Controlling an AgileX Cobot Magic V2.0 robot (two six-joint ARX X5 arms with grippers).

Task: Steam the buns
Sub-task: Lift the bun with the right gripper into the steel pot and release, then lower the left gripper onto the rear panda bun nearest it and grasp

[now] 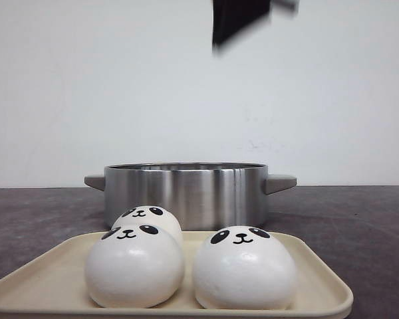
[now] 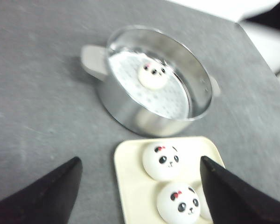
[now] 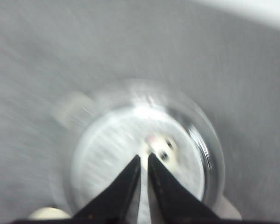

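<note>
Over on the left, the left gripper [image 2: 140, 186] hangs above the near end of the table [image 1: 33, 212], its two black fingers [image 2: 46, 196] spread wide with nothing between them but the view down onto the cream tray [image 1: 53, 282]. On that tray sit three of the buns: the front-left bun [image 1: 134, 266], a second one tucked just behind it and touching it, the rear bun [image 1: 149, 216], and to their right the front-right bun [image 1: 244, 268], close beside the front-left one (all glossy white, panda faces turned toward the front camera).

Behind the tray stands the steel steamer pot [image 1: 186, 193], a grey handle on each side. The left wrist view looks into it: the fourth bun [image 2: 152, 74] rests on the perforated plate inside, toward the far wall of the pot.

Further right and higher, the right gripper [image 3: 143, 161] is over the pot, seen only as a blurred dark shape at the top of the front view. Its fingers are nearly together, a thin slit between them, gripping nothing; the bun in the pot lies just beyond their tips in a smeared picture.
</note>
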